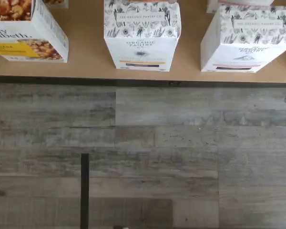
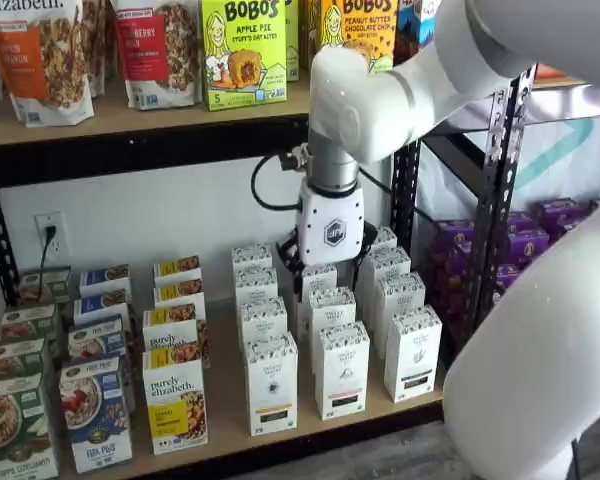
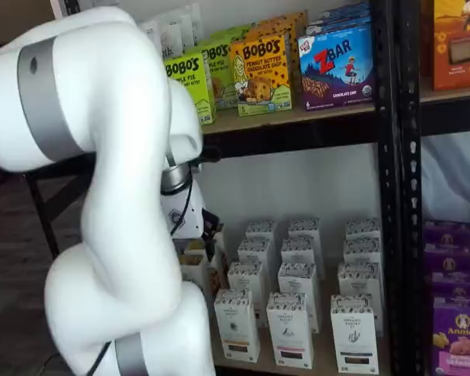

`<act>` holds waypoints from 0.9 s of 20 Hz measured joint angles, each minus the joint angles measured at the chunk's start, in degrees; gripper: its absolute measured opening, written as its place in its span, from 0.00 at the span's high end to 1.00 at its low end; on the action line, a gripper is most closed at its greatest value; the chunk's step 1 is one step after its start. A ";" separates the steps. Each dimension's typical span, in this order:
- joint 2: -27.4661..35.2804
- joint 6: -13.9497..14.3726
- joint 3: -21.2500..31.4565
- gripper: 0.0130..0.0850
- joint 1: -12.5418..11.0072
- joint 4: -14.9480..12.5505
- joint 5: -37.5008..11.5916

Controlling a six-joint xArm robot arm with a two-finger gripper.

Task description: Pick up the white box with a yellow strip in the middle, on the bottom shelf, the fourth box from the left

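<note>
The white box point(image 1: 142, 40) with a yellow-tan strip stands at the front of the bottom shelf point(image 1: 86, 62), centred in the wrist view. In both shelf views it is the leftmost front white carton point(image 2: 271, 385) point(image 3: 237, 325). My gripper point(image 2: 328, 258) hangs over the floor in front of the shelf, in front of and above the white box. Only its white body and dark fingers at the sides show, in front of the cartons. In a shelf view my own arm hides most of the gripper's body point(image 3: 184, 218).
A Purely Elizabeth box point(image 1: 26, 33) stands left of the white box and a pink-strip white carton point(image 1: 248, 40) right of it. More white cartons point(image 2: 342, 370) point(image 2: 413, 352) fill the front row. The upper shelf point(image 2: 130, 120) bears Bobo's boxes. Grey plank floor point(image 1: 181, 157) lies below.
</note>
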 joint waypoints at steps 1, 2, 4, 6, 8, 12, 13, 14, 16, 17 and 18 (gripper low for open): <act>0.99 -0.07 -0.05 0.00 0.00 0.11 -0.84; 1.92 -0.24 -0.09 0.00 -0.03 0.34 -1.64; 3.89 -0.62 -0.14 0.00 -0.09 0.87 -3.37; 5.34 -0.95 0.09 0.00 -0.07 1.38 -5.24; 6.80 -1.42 0.13 0.00 0.05 2.14 -6.56; 10.37 -2.03 0.27 0.00 0.57 3.52 -10.41; 11.88 -2.03 0.17 0.00 0.81 3.75 -11.87; 13.01 -1.92 0.02 0.00 0.98 3.80 -12.92; 15.60 -1.49 -0.56 0.00 1.33 3.68 -14.77; 16.82 -1.19 -0.92 0.00 1.48 3.49 -15.62; 18.21 -0.83 -1.34 0.00 1.62 3.22 -16.43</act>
